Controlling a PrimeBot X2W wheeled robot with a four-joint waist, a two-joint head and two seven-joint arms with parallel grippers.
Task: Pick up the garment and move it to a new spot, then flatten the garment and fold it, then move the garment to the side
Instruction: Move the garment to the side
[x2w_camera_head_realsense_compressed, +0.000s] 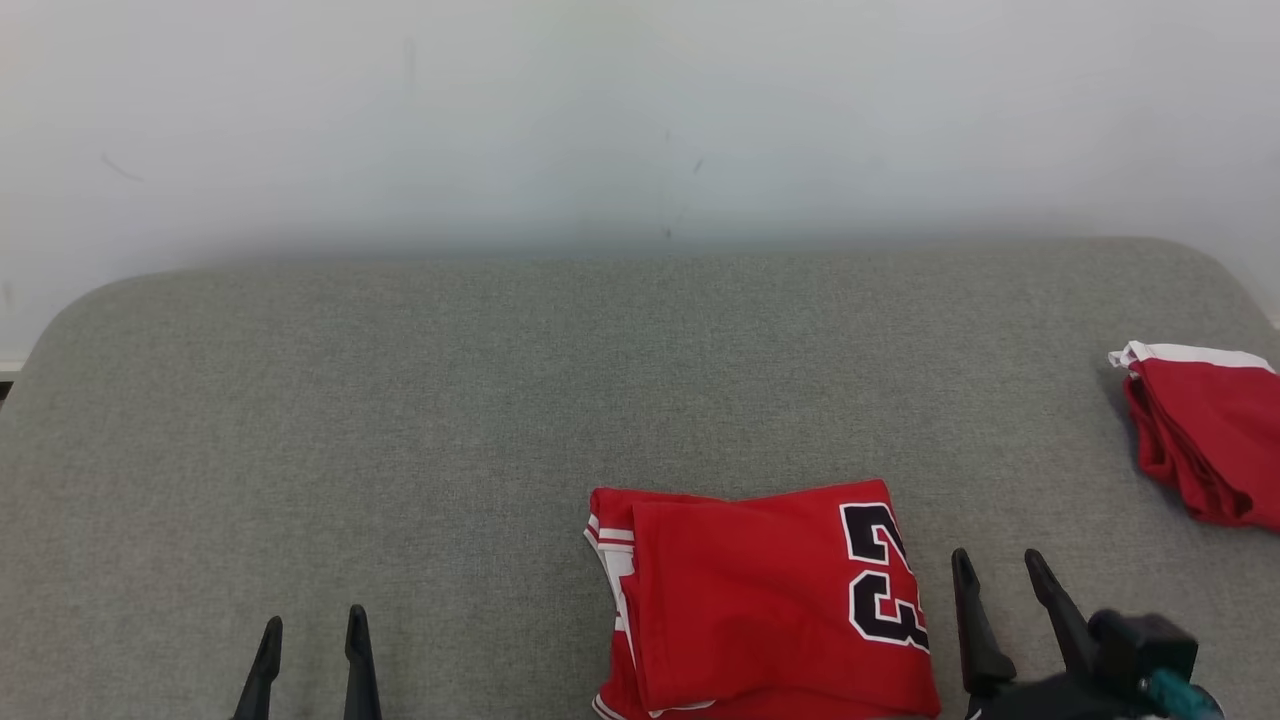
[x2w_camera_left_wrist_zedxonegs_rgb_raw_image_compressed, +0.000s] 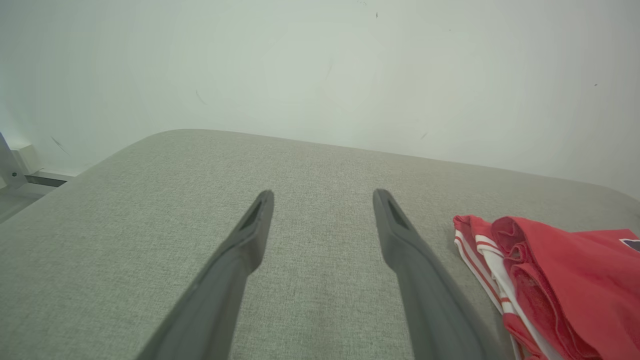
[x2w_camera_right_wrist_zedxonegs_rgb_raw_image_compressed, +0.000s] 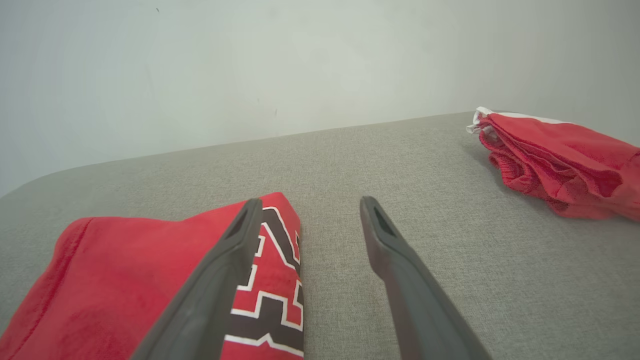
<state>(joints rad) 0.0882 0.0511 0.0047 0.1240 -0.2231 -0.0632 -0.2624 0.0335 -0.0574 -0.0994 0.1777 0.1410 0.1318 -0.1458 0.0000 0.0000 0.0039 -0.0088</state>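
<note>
Garment (x2w_camera_head_realsense_compressed: 760, 600), red, folded, w/ black "23"

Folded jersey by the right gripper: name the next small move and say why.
Probably ease the right gripper rightward and back, away from the right edge of the folded jersey. It already lies folded, and the right gripper stands open and empty just beside that edge, so only moving it aside seems left.

Cropped below: garment (x2w_camera_head_realsense_compressed: 770, 600); cropped at right: red pile (x2w_camera_head_realsense_compressed: 1210, 440).
</note>
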